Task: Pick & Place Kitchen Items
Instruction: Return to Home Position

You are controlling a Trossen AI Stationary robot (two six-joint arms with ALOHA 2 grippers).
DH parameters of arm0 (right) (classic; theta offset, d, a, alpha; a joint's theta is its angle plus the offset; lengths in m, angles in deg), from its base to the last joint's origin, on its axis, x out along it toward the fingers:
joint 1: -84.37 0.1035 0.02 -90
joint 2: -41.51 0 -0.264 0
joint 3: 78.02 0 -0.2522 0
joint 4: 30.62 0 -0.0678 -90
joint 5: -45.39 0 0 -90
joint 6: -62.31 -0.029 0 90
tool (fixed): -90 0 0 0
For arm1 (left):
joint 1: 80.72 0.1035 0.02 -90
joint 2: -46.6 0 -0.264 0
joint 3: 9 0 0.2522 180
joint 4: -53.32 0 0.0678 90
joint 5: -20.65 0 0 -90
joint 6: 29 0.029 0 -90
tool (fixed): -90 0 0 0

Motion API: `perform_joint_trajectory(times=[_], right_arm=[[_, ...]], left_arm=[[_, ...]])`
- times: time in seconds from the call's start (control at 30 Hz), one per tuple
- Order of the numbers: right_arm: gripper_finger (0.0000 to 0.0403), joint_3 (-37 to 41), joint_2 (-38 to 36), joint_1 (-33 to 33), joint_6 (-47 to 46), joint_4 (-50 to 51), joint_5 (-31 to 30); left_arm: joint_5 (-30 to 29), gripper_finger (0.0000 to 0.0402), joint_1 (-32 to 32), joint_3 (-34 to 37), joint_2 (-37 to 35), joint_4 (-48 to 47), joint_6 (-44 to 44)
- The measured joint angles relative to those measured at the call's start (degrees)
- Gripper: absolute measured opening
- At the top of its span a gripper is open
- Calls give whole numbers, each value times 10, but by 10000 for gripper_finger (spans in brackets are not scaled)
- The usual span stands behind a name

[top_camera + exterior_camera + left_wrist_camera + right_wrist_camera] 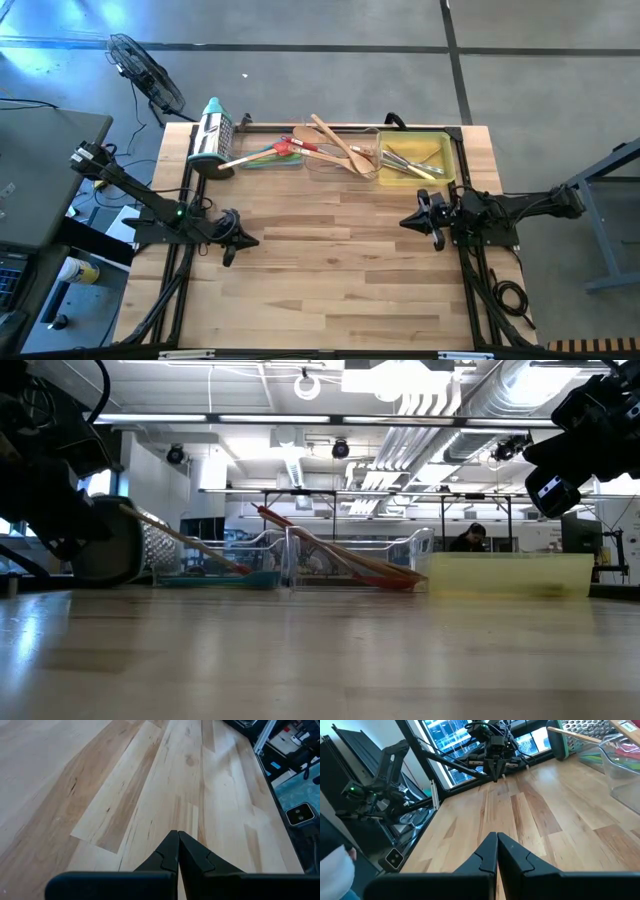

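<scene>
The left gripper (245,240) and right gripper (405,222) hang over the pale wooden desk (330,290), jaws together. Wooden and silicone utensils (335,142) fill, seemingly, three far trays (452,150).

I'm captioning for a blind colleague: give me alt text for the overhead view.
Two dark arms rest at the sides of a wooden table, left gripper and right gripper shut. Along the far edge stand a steel box grater, a clear tray, another clear tray and a yellow tray, all holding utensils.
</scene>
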Motion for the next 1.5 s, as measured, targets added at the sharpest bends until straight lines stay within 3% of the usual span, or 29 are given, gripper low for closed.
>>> perform_joint_trajectory(times=[0.57,1.5], right_arm=[[3,0,0,0,0,0,0],[3,0,0,0,0,-1,0]], left_arm=[[1,0,0,0,-9,-7,0],[1,0,0,0,-325,-101,0]])
